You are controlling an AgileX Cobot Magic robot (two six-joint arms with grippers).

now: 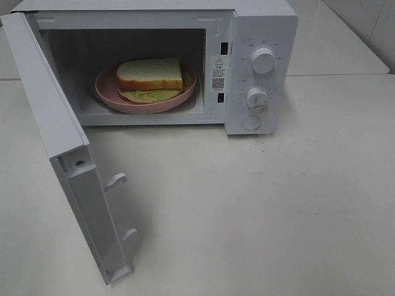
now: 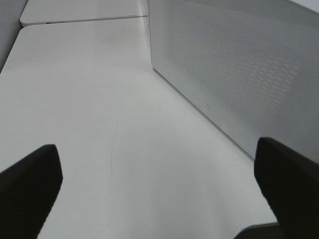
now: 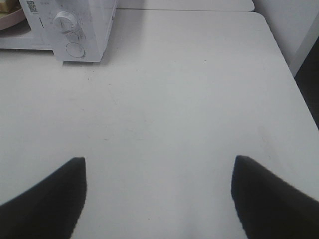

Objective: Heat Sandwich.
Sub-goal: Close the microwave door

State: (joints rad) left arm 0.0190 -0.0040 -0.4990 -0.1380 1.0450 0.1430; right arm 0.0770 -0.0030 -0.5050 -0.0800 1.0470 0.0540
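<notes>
The sandwich (image 1: 150, 75), white bread with a brown crust and a yellow-green filling, lies on a round pink plate (image 1: 133, 105) inside the open white microwave (image 1: 262, 37). Its door (image 1: 46, 105) is swung wide to the left. Neither gripper shows in the exterior high view. In the left wrist view my left gripper (image 2: 159, 184) is open and empty above the table, beside the door's perforated outer face (image 2: 239, 74). My right gripper (image 3: 159, 194) is open and empty over bare table, well back from the microwave's control panel (image 3: 84, 25). A sliver of the plate (image 3: 10, 17) shows there.
The panel carries two knobs (image 1: 263, 60) (image 1: 257, 97) and a round button (image 1: 251, 123). Two latch hooks (image 1: 116, 180) stick out of the door's inner edge. The white table (image 1: 278, 216) spreads in front; its right edge (image 3: 286, 59) drops off near a wall.
</notes>
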